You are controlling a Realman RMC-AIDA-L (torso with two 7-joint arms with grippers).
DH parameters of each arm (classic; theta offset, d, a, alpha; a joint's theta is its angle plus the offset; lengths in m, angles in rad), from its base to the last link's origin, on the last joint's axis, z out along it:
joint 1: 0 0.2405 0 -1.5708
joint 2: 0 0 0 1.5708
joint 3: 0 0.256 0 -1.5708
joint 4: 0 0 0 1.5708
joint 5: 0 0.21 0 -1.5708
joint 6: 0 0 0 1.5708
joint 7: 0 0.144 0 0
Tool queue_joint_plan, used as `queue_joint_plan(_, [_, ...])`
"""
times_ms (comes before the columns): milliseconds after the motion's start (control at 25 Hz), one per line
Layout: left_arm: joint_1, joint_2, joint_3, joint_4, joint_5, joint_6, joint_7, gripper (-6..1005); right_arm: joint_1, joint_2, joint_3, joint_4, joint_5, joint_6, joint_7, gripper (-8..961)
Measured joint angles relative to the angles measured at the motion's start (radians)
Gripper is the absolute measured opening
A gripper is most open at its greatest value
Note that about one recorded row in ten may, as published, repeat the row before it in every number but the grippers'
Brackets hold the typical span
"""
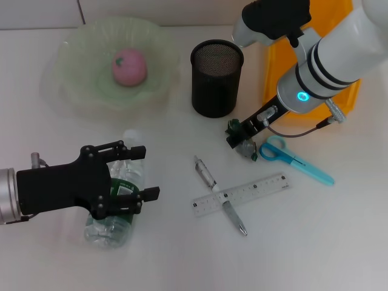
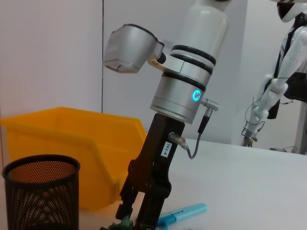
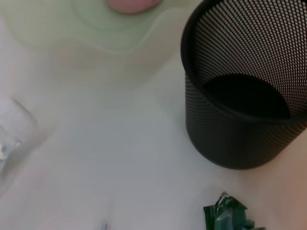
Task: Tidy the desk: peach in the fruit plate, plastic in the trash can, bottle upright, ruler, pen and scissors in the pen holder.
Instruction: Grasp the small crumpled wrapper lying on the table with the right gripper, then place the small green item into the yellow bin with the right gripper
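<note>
The pink peach [image 1: 128,66] lies in the pale green fruit plate [image 1: 79,54]. A clear bottle [image 1: 118,227] lies on its side at the front left, and my left gripper [image 1: 143,172] hovers open just over it. Beside the black mesh pen holder [image 1: 216,79], my right gripper [image 1: 236,138] is closing on the crumpled green plastic [image 1: 247,147], low at the table. Blue scissors [image 1: 297,159] lie right of it. The pen [image 1: 219,195] lies across the clear ruler [image 1: 254,190] at centre front. The yellow trash can [image 1: 276,76] stands behind the right arm.
The left wrist view shows the right gripper [image 2: 139,218] on the plastic [image 2: 125,223], between the pen holder [image 2: 41,191] and the scissors [image 2: 184,213]. The right wrist view shows the pen holder [image 3: 240,120] and plastic [image 3: 230,218].
</note>
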Motion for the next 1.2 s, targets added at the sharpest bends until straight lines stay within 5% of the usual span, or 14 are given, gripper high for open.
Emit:
queue_joint_plan(280, [-0.001,-0.001,-0.006,-0.012,0.000,-0.008,0.000,786,0.034,0.000,-0.038,0.082,0.025,0.042,-0.015,599])
queue_joint_plan(720, [-0.004,0.002,-0.008,-0.030,0.000,-0.036,0.002,786,-0.005,-0.002,-0.087,-0.001,0.021,0.044,-0.016,294])
queue_joint_plan(960, [-0.006,0.002,-0.008,-0.037,0.000,-0.038,0.003,787,-0.135,-0.007,-0.055,-0.317,0.003,-0.105,0.006,216])
queue_joint_plan(1200, [-0.010,0.000,-0.008,-0.039,-0.001,-0.040,0.003,787,-0.296,-0.007,0.149,-0.723,-0.072,-0.205,0.009,172])
